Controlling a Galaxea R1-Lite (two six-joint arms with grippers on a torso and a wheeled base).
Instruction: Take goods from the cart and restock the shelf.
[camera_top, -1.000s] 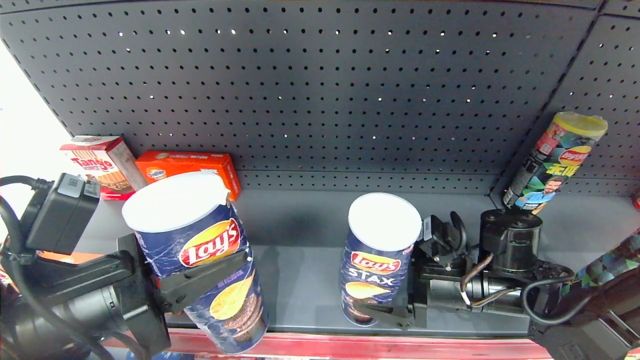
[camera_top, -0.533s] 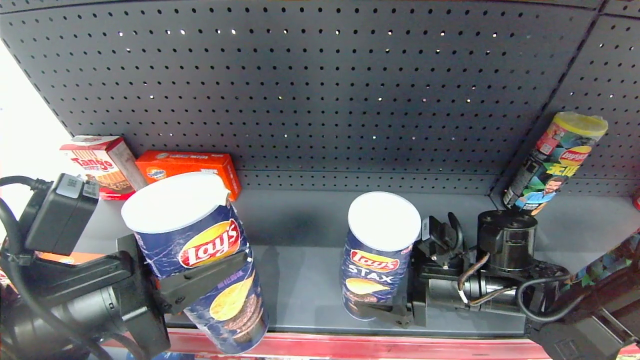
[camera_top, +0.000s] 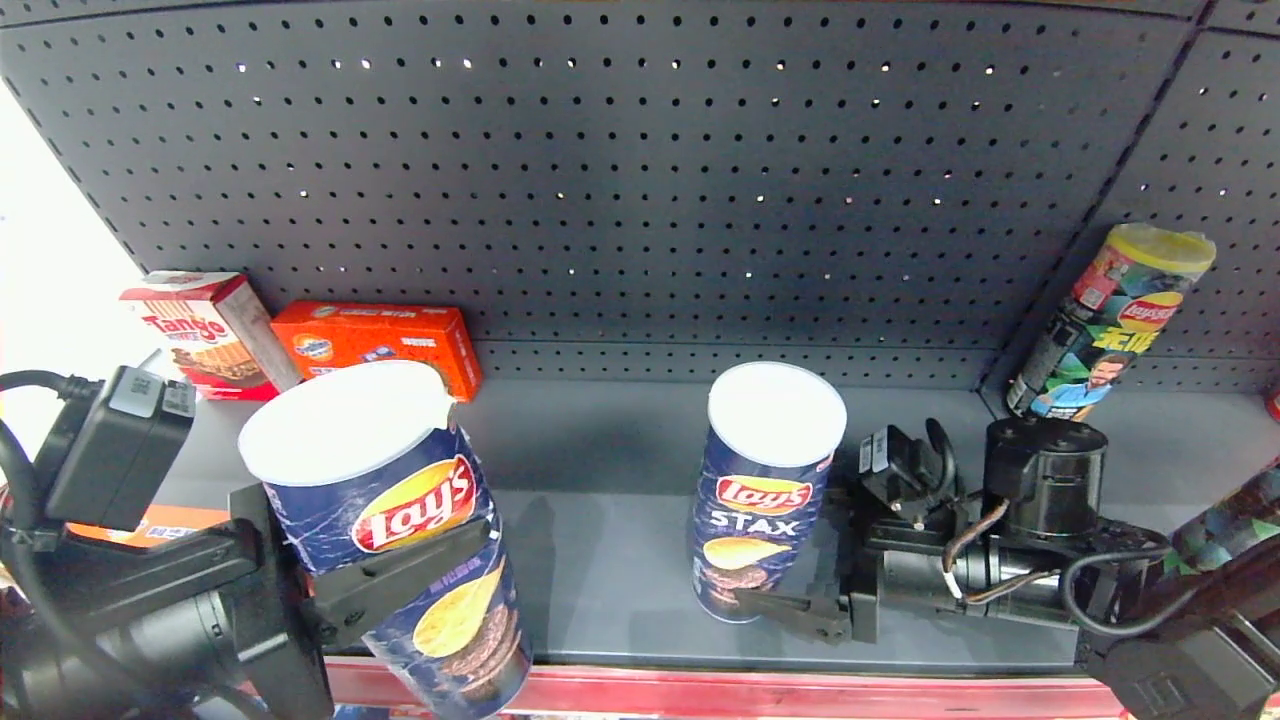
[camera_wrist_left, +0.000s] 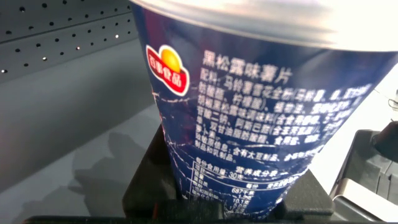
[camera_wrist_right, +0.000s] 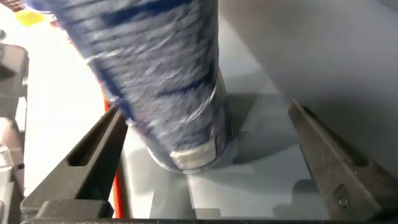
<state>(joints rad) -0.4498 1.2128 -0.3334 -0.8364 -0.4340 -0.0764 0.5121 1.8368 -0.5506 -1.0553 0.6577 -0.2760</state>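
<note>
Between spread right fingers (camera_wrist_right: 326, 165) stands one can (camera_top: 765, 490); left fingers (camera_top: 400, 582) clench another can (camera_top: 385, 470).

I see the head view lit softly from above and in front. It dims toward the back panel (camera_top: 640, 180), where pinpricks of light shine through the holes. Past the left end of the shelf (camera_top: 600, 560) everything burns out to plain white. A broad soft shadow lies along the shelf's back edge, and a narrower one sits just beside the held can (camera_top: 390, 500). The panel's top edge bows with lens distortion. In the right wrist view the standing can (camera_wrist_right: 168, 81) is smeared, with white burnout beside it and a dark shadow at its foot.
</note>
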